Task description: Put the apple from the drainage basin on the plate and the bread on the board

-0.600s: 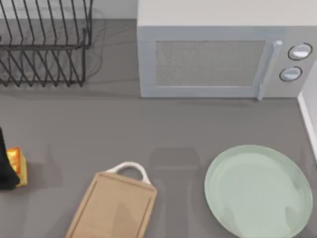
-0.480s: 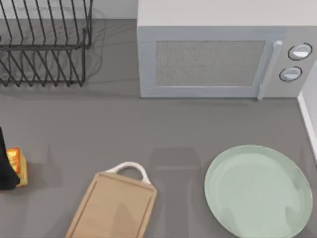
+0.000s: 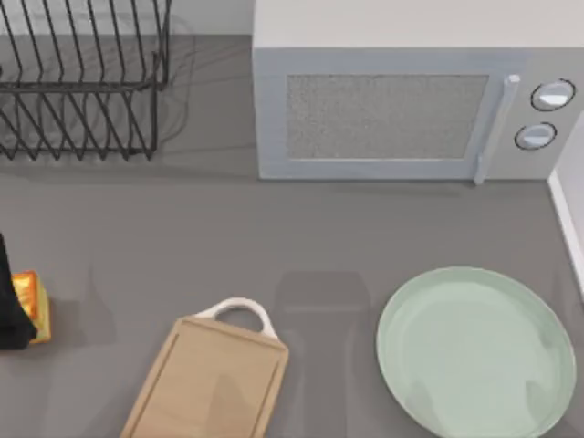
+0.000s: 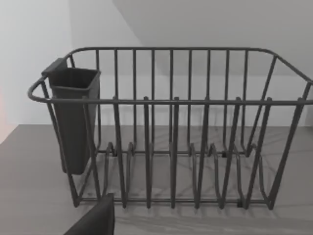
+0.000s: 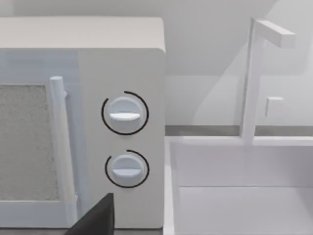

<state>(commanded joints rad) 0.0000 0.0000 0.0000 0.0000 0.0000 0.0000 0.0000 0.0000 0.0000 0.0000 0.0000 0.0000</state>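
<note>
The bread (image 3: 30,306), an orange-topped chunk with yellow sides, sits at the table's far left edge. A dark part of my left gripper (image 3: 8,306) stands against its left side and covers part of it. The wooden board (image 3: 210,383) with its white loop handle lies at the front, left of centre. At the front right lies the pale-green plate (image 3: 474,351), with nothing on it. The apple is out of view. A dark piece of my left gripper (image 4: 98,221) shows in the left wrist view, and a dark piece of my right gripper (image 5: 98,218) in the right wrist view.
A black wire dish rack (image 3: 82,82) with a dark cup (image 4: 73,117) stands at the back left. A grey microwave (image 3: 401,109) takes up the back centre and right. A white sink basin (image 5: 244,196) with a faucet (image 5: 252,78) adjoins the microwave's right side.
</note>
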